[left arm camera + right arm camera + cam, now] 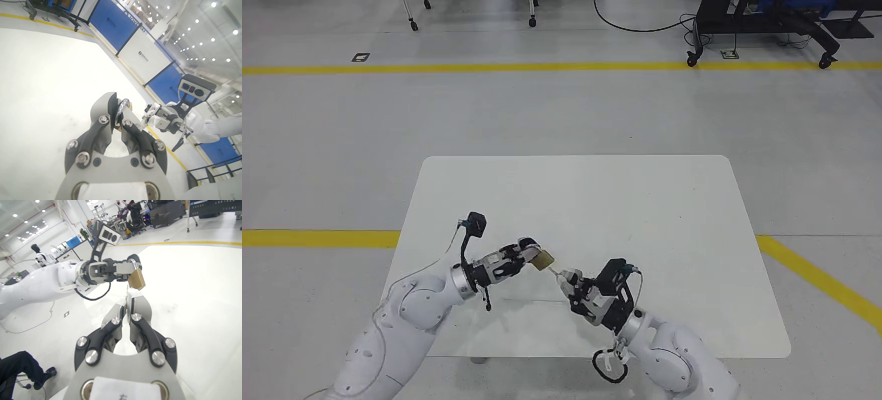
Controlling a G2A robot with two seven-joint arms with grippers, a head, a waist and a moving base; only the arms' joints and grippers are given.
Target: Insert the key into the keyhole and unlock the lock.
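Observation:
A brass padlock [137, 279] with a silver shackle hangs above the white table [642, 200], held by its shackle in my left gripper [135, 262], which is shut on it. From the top the lock [542, 261] sits about midway between the table's front and back, left of centre. In the left wrist view the shackle [122, 106] is pinched between the gripper's pads [118, 108]. My right gripper [126, 301] is shut on a small silver key [127, 291], whose tip points at the lock's underside, a short gap away. The right gripper [568, 281] lies just right of the lock.
The white table has bare surface behind and to the right of both grippers. Yellow floor lines [542, 68] run around it. A wheeled rack [762, 30] stands far back right. A seated person's leg [17, 366] is beside the table, off the work area.

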